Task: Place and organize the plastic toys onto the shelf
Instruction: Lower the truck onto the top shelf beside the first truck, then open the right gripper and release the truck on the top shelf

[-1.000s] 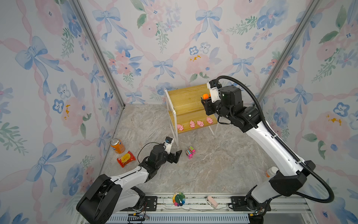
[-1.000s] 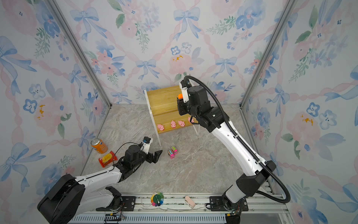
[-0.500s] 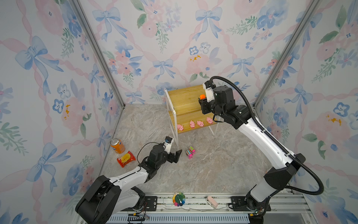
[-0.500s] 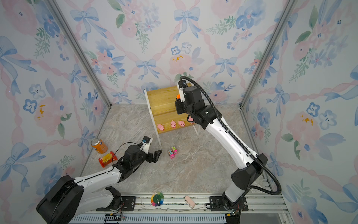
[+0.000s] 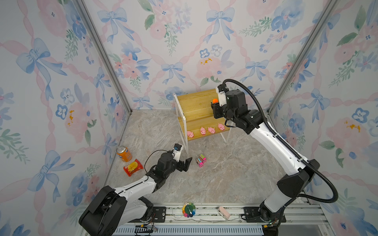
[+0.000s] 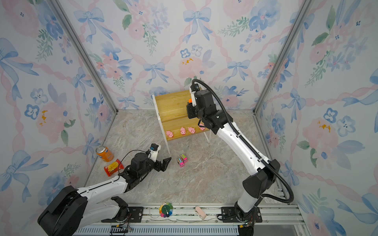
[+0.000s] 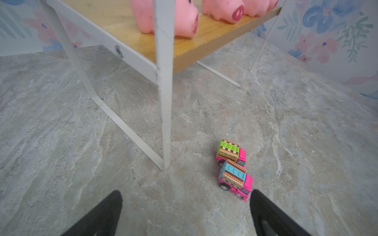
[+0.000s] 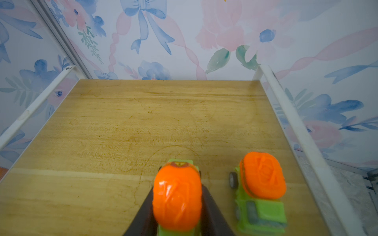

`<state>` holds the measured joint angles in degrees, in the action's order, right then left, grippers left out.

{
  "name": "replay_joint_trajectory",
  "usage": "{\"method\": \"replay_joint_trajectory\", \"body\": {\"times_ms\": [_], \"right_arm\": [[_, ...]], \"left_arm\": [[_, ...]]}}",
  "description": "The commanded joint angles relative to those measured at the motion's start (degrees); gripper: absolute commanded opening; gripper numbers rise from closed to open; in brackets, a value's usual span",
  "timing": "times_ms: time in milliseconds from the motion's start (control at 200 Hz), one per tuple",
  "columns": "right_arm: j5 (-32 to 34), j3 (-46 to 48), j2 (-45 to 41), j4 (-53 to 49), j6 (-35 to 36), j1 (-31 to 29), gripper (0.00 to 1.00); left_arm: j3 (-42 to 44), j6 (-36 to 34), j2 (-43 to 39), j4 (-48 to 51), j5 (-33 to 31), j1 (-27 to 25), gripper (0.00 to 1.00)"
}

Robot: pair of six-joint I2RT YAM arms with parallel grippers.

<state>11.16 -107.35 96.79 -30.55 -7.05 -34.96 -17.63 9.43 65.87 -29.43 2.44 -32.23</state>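
Truck (image 8: 177, 204), orange-topped, lengthwise toward wall (image 8: 184, 40), tight in right tool (image 8: 178, 189); left tool (image 7: 185, 192) agape.

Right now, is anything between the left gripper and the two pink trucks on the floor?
Nothing visible. The left gripper is open, with bare floor up to the nearer pink truck; the second pink truck sits just behind it. The shelf's white leg stands off to the side, clear of that path.

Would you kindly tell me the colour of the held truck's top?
Bright orange, on the green truck; the right wrist view shows it best.
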Motion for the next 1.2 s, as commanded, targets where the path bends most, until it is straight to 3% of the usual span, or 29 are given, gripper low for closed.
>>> {"method": "replay_joint_trajectory", "body": {"times_ms": [0,280,770,1195], "right_arm": [[-0.9,-0.3,1.3,0.7,-0.9,0.2,0.34],[-0.7,0.0,1.8,0.7,-0.9,0.3,0.36],[-0.1,2.6,-1.6,0.6,0.4,-0.8,0.64],[-0.3,14.5,-18.2,-4.7,0.7,-4.6,0.72]], "left_arm": [[0.2,-0.5,-0.9,0.4,0.0,-0.2,0.98],[0.5,-0.6,-1.4,0.4,-0.4,-0.2,0.98],[0.3,-0.7,-1.4,0.4,-0.5,-0.2,0.98],[0.4,-0.5,-1.0,0.4,-0.6,-0.2,0.98]]}}
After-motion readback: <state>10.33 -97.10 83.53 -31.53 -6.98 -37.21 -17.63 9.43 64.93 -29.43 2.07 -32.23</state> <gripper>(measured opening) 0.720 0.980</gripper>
